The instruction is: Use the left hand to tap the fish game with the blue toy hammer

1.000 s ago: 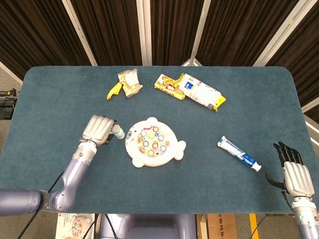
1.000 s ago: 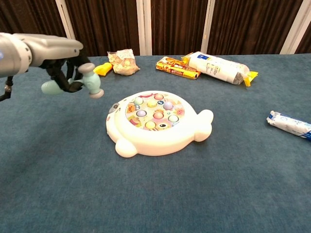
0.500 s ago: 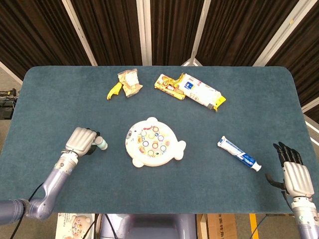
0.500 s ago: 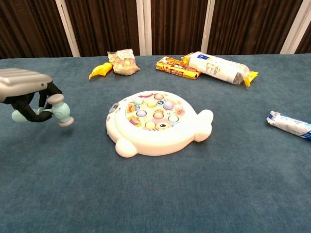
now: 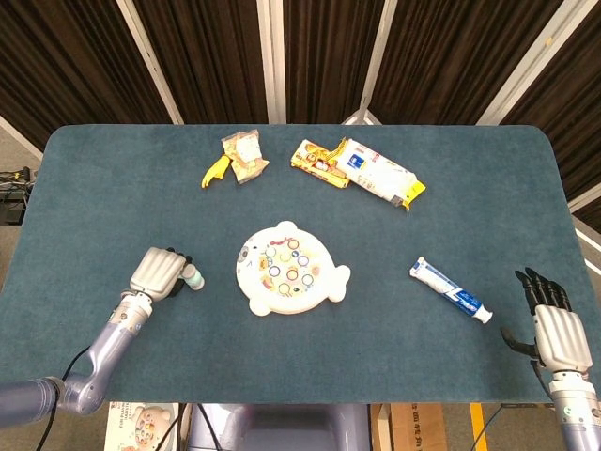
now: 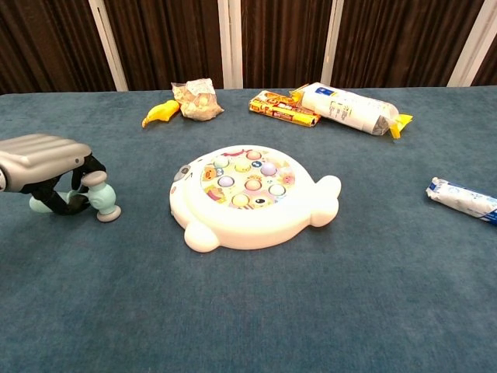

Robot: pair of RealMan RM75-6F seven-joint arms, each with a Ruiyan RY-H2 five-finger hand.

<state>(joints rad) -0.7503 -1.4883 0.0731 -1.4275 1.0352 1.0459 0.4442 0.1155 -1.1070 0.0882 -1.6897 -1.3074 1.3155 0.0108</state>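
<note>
The white fish game [image 5: 289, 270] [image 6: 247, 196] lies in the middle of the table, its coloured round buttons facing up. My left hand [image 5: 157, 272] [image 6: 45, 165] is low over the cloth to the game's left, gripping the blue toy hammer [image 5: 191, 276] [image 6: 97, 199]. The hammer's head points down and touches or nearly touches the table, a hand's width from the game. My right hand [image 5: 552, 319] rests at the table's front right corner, fingers straight and apart, holding nothing.
A toothpaste tube [image 5: 450, 289] [image 6: 462, 198] lies right of the game. At the back are a crumpled snack bag [image 5: 243, 155] [image 6: 196, 98], a yellow toy [image 5: 215, 170] [image 6: 159, 113], a yellow snack pack [image 5: 318, 162] and a white packet [image 5: 380, 173] [image 6: 351, 108].
My left hand carried the hammer away from the game's left edge, leftward and down, and now holds it low over the cloth. The right hand has not moved.
</note>
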